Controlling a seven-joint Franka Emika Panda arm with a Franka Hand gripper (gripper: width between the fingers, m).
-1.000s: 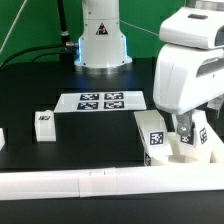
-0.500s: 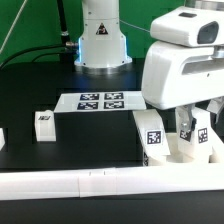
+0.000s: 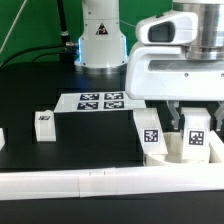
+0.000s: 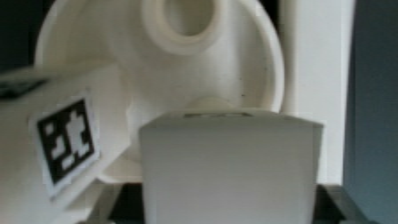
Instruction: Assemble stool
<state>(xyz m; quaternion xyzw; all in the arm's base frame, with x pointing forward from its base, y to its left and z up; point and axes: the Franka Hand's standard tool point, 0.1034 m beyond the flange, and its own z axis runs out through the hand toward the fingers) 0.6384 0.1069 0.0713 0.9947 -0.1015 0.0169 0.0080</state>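
The white round seat (image 3: 170,155) lies at the exterior view's right, against the long rail. A leg with a marker tag (image 3: 151,136) stands on its near-left part. My gripper (image 3: 195,128) hangs over the seat, shut on a second tagged leg (image 3: 197,141) that stands upright on the seat. In the wrist view the held leg (image 4: 231,160) fills the middle, with a dark finger (image 4: 118,205) at each side of it. Behind it are the seat (image 4: 249,60), its round recess (image 4: 185,22) and the other tagged leg (image 4: 68,138). A loose leg (image 3: 43,122) sits on the table at the left.
The marker board (image 3: 100,101) lies in the middle of the black table, in front of the robot base (image 3: 100,40). A long white rail (image 3: 90,181) runs along the front. Another white part (image 3: 2,137) shows at the far left edge.
The gripper's body has swung toward the exterior view's left and now looks wider, as if turned about the held leg. The leg has stayed at nearly the same spot on the seat.
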